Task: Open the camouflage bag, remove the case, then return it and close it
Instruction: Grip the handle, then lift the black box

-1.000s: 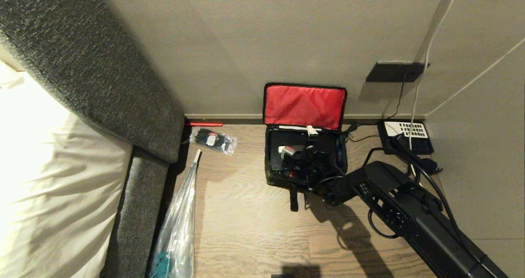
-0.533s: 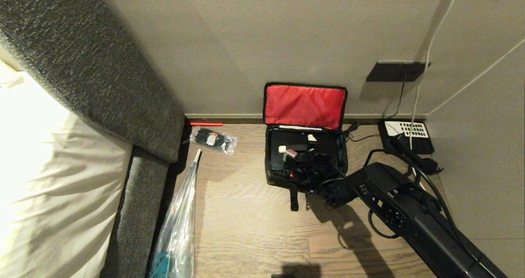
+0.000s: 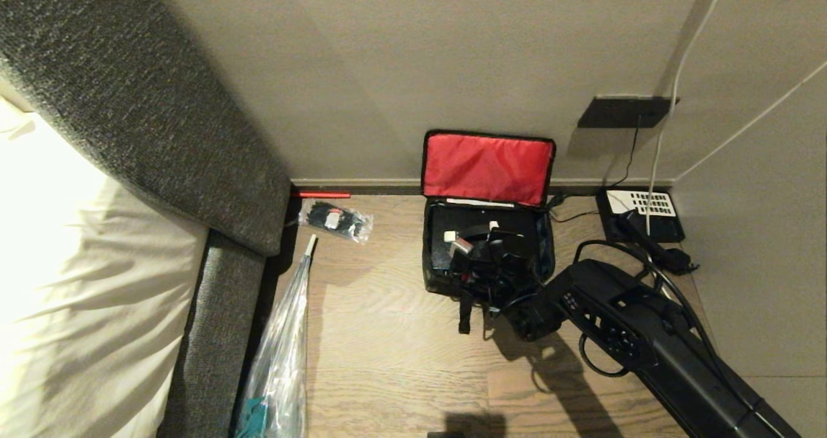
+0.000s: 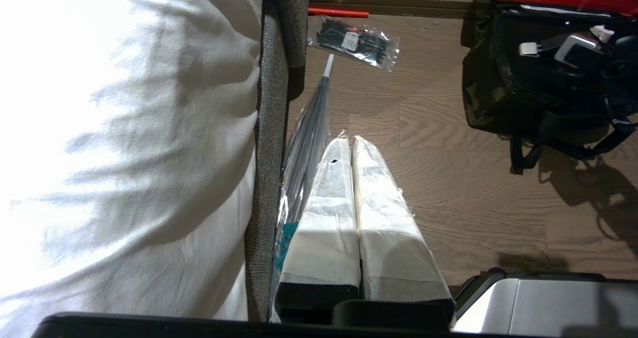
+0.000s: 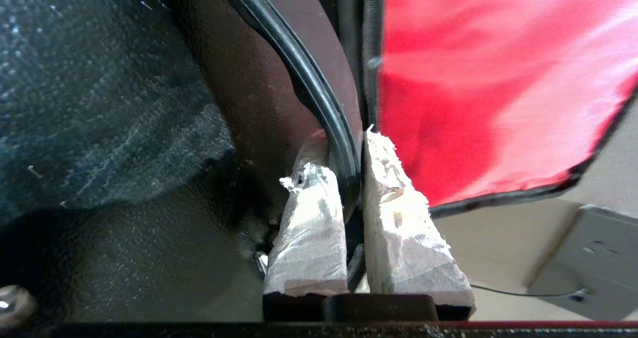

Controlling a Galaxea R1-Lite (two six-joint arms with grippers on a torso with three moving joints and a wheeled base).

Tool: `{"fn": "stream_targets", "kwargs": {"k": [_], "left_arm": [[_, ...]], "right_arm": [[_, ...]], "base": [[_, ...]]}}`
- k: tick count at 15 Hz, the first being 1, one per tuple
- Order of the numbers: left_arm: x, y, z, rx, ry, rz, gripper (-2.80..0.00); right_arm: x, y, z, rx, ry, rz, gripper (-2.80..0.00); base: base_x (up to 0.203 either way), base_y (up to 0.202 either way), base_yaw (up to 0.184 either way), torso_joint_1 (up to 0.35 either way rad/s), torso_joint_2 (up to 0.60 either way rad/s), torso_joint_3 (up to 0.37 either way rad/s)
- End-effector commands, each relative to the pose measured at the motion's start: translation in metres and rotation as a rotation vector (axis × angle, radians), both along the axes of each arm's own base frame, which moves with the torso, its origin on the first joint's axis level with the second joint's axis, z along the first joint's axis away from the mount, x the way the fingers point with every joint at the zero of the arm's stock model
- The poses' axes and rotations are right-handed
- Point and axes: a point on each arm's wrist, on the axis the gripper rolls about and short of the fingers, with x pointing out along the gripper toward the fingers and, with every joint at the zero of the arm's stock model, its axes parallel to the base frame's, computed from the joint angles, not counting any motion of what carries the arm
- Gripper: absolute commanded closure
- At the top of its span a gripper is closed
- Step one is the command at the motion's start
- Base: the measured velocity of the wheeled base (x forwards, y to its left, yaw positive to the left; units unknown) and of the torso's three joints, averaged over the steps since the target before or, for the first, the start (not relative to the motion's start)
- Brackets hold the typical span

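Wood floor (image 3: pixel 387 360) by the wall: bag (image 3: pixel 436 276) stands open. Right end effector (image 5: pixel 351 178) pinches the case (image 5: pixel 319 93) handle; next, lift it straight out.

Camouflage bag (image 3: pixel 439 276) on wood floor by wall, lid open, red lining upright against wall; black case (image 3: pixel 452 221) lies flat inside, its handle pinched between taped fingers (image 5: pixel 309 218).

A bedroom or hotel room corner: a bed with white sheets (image 3: pixel 77 283) and a grey upholstered frame (image 3: pixel 213 322) stands on a wooden floor (image 3: pixel 387 360), beside plain beige walls (image 3: pixel 413 70), a wall socket plate (image 3: pixel 625 112) and a desk phone (image 3: pixel 639 215).
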Motion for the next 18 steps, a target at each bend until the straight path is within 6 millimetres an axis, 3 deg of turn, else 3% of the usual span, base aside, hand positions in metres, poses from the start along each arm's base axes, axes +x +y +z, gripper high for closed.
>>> {"fn": "stream_targets", "kwargs": {"k": [1,12,18], "left_arm": [[0.000,0.000,0.000,0.000,0.000,0.000,0.00],[0.000,0.000,0.000,0.000,0.000,0.000,0.00],[0.000,0.000,0.000,0.000,0.000,0.000,0.00]], "right_arm": [[-0.013,0.013,0.019,0.021,-0.065,0.026,0.00],[-0.038,0.057,0.053,0.071,-0.117,0.091,0.00],[-0.046,0.059,0.086,0.081,-0.149,0.096,0.00]], "base": [[0.000,0.000,0.000,0.000,0.00,0.000],[0.000,0.000,0.000,0.000,0.00,0.000],[0.000,0.000,0.000,0.000,0.00,0.000]]}}
